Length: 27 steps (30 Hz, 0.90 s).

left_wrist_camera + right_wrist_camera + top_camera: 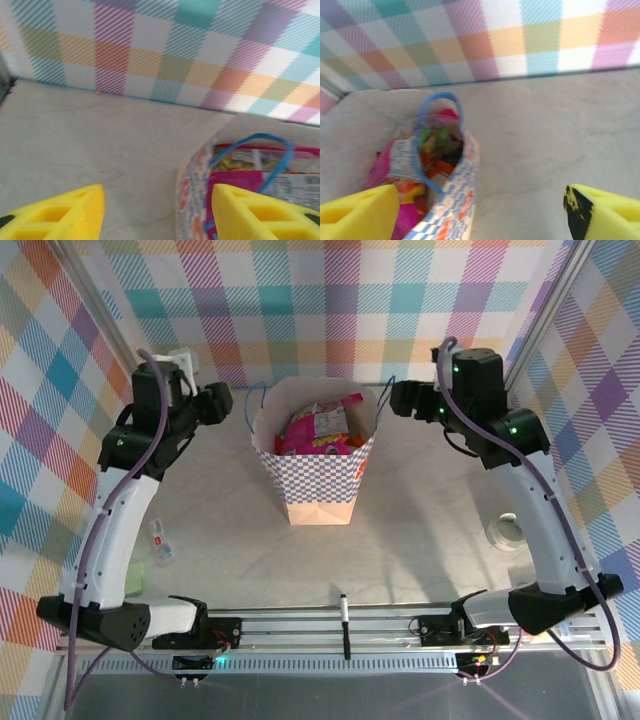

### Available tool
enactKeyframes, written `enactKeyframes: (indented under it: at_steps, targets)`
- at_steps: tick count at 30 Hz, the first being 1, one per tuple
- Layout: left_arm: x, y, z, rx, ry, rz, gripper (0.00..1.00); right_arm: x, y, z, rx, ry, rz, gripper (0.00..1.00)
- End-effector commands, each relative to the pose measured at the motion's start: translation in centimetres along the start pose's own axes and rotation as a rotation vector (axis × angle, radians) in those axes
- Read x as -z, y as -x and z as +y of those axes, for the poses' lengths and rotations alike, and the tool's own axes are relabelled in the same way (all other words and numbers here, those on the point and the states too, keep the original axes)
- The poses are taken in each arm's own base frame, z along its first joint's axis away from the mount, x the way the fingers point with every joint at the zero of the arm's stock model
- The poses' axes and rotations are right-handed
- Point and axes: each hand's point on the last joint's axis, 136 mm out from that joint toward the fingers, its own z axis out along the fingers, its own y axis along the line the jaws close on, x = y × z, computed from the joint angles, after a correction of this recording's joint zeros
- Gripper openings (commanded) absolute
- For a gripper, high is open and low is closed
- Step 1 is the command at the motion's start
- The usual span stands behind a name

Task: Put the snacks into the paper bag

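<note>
Snacks (320,425) sat in upright paper bag (320,480) | left jaws at its 9 o'clock, part-open, empty | right jaws at 3 o'clock, wide, empty | both probably withdrawing, job done

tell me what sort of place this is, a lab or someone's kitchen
Most likely a robot test booth, not a kitchen: left arm and right arm bolted to a metal rail, plaid walls boxing in the grey table, and a paper bag of snack packets staged mid-table.

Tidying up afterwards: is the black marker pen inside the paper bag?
No, the marker pen lies at the near edge, well apart from the paper bag.
</note>
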Motion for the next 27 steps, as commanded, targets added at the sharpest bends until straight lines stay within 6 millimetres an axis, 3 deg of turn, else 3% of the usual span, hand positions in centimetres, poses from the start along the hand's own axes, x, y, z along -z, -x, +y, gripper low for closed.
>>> enactKeyframes:
  at_steps: [1,7,12,17,21,27]
  targets:
    - [-1.5,-2.0,2.0,-0.019,0.069,0.011,0.58,-0.3,-0.9,-3.2,-0.109,-0.066,-0.019,0.86]
    - [-6.8,-8.0,5.0,-0.080,0.164,0.036,0.63,-3.4,-4.3,-6.5,-0.209,-0.041,-0.013,0.93]
    - [-10.7,-12.8,8.8,-0.081,0.294,0.050,0.64,-6.2,-8.5,-11.9,-0.348,-0.149,-0.010,0.94]
    - [-12.1,-15.0,9.9,-0.082,0.284,0.029,0.65,-8.1,-11.5,-15.7,-0.335,-0.230,-0.102,0.96]
    - [-13.9,-17.4,11.3,-0.071,0.298,0.092,0.65,-10.4,-14.2,-18.1,-0.279,-0.300,-0.081,0.97]
    - [-15.8,-19.1,12.2,-0.045,0.260,0.053,0.65,-13.0,-16.0,-19.9,-0.182,-0.329,-0.083,0.96]
